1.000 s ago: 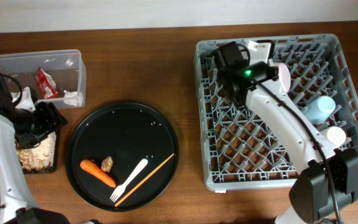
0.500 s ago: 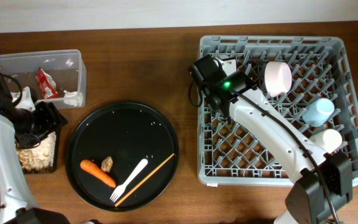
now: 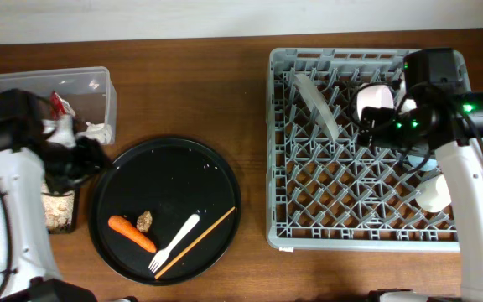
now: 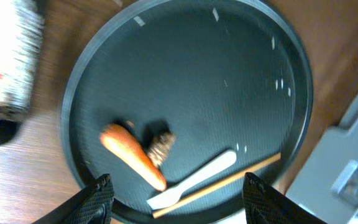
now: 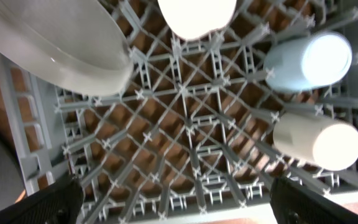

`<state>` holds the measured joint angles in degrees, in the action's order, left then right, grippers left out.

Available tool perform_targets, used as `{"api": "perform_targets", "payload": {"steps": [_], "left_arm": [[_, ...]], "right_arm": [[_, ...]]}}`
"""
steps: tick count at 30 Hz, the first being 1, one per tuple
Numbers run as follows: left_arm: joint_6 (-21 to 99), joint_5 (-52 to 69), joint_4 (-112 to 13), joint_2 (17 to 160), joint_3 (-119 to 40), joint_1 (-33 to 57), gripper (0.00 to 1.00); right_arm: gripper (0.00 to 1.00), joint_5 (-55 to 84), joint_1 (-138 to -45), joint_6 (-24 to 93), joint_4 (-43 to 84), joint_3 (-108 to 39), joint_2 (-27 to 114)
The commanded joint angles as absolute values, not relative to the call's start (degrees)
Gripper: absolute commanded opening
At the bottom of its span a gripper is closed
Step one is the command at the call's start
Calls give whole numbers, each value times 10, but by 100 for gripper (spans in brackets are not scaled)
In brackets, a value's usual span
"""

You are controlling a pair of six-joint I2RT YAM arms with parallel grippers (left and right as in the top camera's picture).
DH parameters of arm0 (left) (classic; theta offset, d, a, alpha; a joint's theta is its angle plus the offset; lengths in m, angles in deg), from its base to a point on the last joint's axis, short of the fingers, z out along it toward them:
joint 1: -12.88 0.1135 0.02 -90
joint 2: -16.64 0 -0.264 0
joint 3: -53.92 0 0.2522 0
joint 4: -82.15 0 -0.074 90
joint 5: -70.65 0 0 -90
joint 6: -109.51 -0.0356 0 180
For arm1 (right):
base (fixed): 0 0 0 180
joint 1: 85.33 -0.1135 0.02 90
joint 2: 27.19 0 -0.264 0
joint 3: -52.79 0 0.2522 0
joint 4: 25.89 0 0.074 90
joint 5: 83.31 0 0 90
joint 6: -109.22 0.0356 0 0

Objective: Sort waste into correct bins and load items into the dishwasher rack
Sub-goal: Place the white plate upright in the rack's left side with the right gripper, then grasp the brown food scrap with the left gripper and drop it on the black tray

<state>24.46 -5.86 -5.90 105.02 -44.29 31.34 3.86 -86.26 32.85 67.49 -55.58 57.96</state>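
- We're over the dishwasher rack (image 3: 277, 168) on the right of the table: a grey square crate floored with a lattice of pegs.
- Inside, the pale grey plate (image 3: 315, 105) stands on edge at the far left, and the cream bowl (image 3: 376, 101) lies tipped just right of it.
- The right wrist view gives us the blue cup (image 5: 309, 61) and white cup (image 5: 319, 143) on their sides, next to each other at the rack's right edge.
- The right gripper (image 5: 176, 186) hangs above the lattice, fingers wide apart and holding nothing.
- On the left, the round black tray (image 3: 166, 172) carries the orange carrot (image 3: 132, 234), with a beige chunk (image 3: 145, 221) just beside it.
- The white fork (image 3: 174, 243) and wooden stick (image 3: 196, 242) lie alongside each other there.
- The left gripper (image 4: 176, 186) hovers over that tray, fingers spread and empty.
- At the far left, the clear tub (image 3: 49, 74) holds the red wrapper (image 3: 55, 102), with the white tissue (image 3: 99, 132) at its near right corner.
- Rice (image 3: 55, 210) sits in the shallow black tray (image 3: 75, 214) just nearer.
- The wrapper's print is too small for us to read.
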Motion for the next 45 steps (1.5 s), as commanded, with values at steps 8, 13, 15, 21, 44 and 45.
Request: {"api": "perform_targets", "payload": {"steps": [8,13,15,21,44,45], "left_arm": [[348,-117,-97,1044,-258,194,66],[356,-117,-228,1044,-141,194,66],[356,-117,-265,1044,-130,194,66],[355,-116,-313,1044,-122,192,65],[349,-158,-410,1042,-61,141,6],[349,-158,-402,1039,-82,147,5]], "right_arm": [[99,65,-857,300,696,-554,581],[99,67,-857,300,696,-547,581],[99,67,-857,300,696,-547,581],[99,67,-857,300,696,-547,581],[99,67,-857,299,702,-547,581],[99,67,-857,299,702,-547,581]]}}
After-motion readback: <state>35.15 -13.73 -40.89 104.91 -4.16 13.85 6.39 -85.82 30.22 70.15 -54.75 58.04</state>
